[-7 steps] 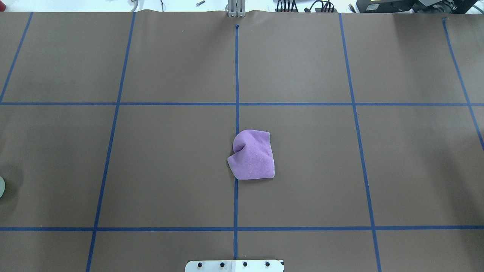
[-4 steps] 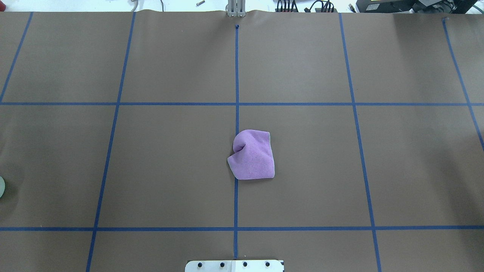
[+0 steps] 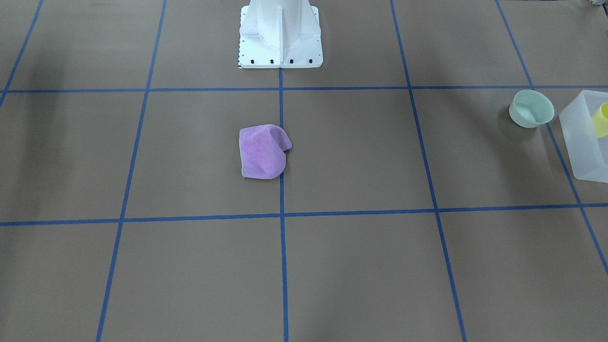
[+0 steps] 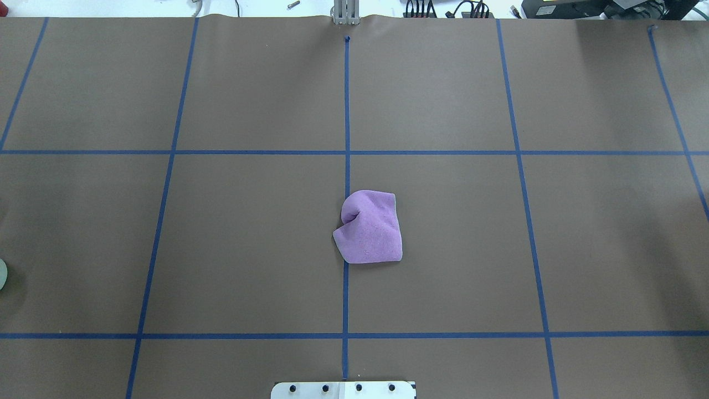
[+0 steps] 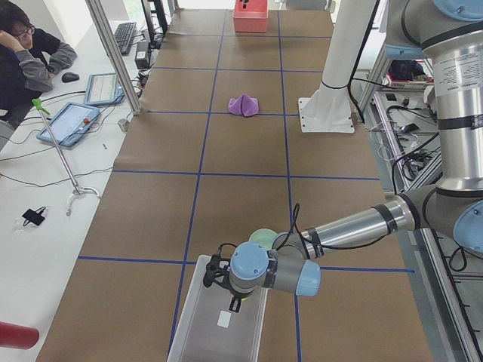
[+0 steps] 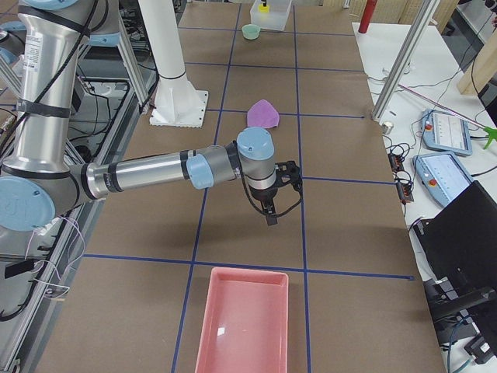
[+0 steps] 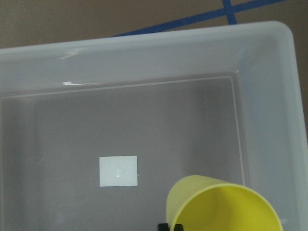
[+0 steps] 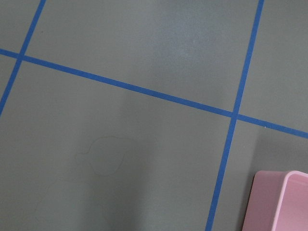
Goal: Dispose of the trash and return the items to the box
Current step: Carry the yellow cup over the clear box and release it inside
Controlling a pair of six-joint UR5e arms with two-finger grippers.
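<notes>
The yellow cup point(image 7: 221, 207) hangs low inside the frosted white box point(image 7: 144, 53), close under the left wrist camera, with a black finger tip at its rim. It also shows at the right edge of the front-facing view point(image 3: 604, 119). My left gripper point(image 5: 232, 302) is over the box point(image 5: 211, 332) and looks shut on the cup. The mint-green bowl point(image 3: 531, 109) stands upright on the table just beside the box point(image 3: 582, 142). My right gripper point(image 6: 269, 214) hovers over bare table near the pink bin; I cannot tell whether it is open.
A crumpled purple cloth point(image 4: 370, 227) lies on the table's centre line in front of the robot base point(image 3: 280, 33). A pink bin point(image 6: 245, 322) stands at the table's right end. A white label point(image 7: 118, 171) lies on the box floor.
</notes>
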